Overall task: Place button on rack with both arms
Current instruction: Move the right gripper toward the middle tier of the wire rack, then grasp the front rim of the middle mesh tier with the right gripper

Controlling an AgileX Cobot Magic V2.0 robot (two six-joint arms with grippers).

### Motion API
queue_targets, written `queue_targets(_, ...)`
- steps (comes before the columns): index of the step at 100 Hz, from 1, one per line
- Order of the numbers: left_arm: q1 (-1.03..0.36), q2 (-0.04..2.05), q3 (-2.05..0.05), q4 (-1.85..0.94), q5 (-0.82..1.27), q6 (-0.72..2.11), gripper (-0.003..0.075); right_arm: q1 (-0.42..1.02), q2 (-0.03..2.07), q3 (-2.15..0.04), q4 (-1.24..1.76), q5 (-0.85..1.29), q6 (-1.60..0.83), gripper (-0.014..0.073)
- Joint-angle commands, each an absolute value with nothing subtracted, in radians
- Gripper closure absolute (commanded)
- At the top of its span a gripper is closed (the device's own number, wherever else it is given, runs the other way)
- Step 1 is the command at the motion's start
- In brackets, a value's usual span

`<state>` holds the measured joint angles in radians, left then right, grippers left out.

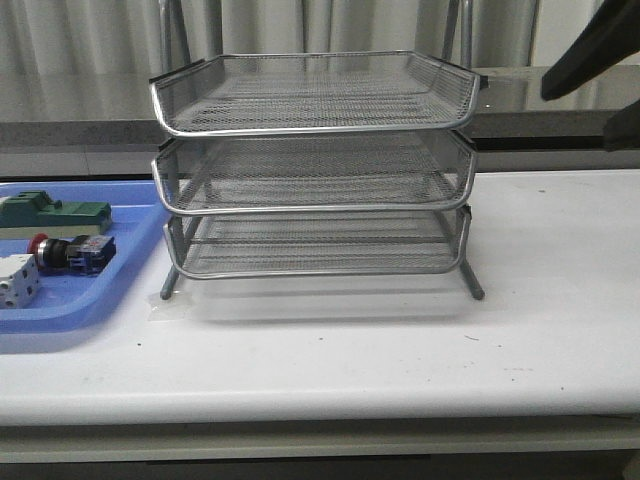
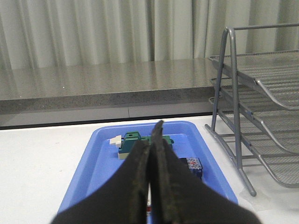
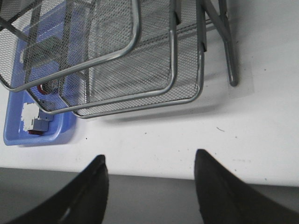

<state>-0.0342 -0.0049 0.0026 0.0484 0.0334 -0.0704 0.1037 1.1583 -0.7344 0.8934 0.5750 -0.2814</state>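
Observation:
The button (image 1: 68, 251) lies on its side in the blue tray (image 1: 60, 305), red head to the left and blue rear block to the right. The silver three-tier wire rack (image 1: 315, 170) stands mid-table with all its trays bare. In the left wrist view my left gripper (image 2: 154, 137) is shut with nothing in it and hovers over the tray. The button's blue rear block (image 2: 193, 164) shows just beside its fingers. My right gripper (image 3: 150, 157) is open, high above the table's front edge, with the rack (image 3: 140, 88) beyond it.
In the tray, a long green and cream block (image 1: 55, 214) lies behind the button and a white block (image 1: 17, 281) lies in front of it. A dark part of the right arm (image 1: 590, 50) hangs at the upper right. A grey ledge and curtains run behind the table.

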Motion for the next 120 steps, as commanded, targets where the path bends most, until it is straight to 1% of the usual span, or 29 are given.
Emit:
queue_targets(1,-0.036,-0.036,0.037,0.045,-0.047,-0.080,0.0741,0.105,1.211,-0.770,1.050,0.516,-0.407,0.0164)
queue_targets(28,-0.036,-0.036,0.037,0.045,-0.047,-0.080,0.0741,0.105,1.415,-0.770,1.350,0.536,-0.708,0.0164)
queue_targets(44,-0.036,-0.036,0.037,0.045,-0.047,-0.080,0.0741,0.105,1.497,-0.771,1.527,0.595,-0.876,0.0164)
queue_targets(56,-0.036,-0.036,0.037,0.045,-0.047,-0.080,0.0741,0.105,1.545,-0.771,1.628,0.620,-0.957,0.0165)
queue_targets(77,-0.036,-0.036,0.037,0.045,-0.047,-0.080,0.0741,0.105,1.591,-0.783,1.694,0.628,-1.020,0.0172)
queue_targets(120,-0.036,-0.036,0.037,0.045,-0.047,-0.080,0.0741,0.105,1.677,-0.891,1.702,0.676,-1.022,0.0172)
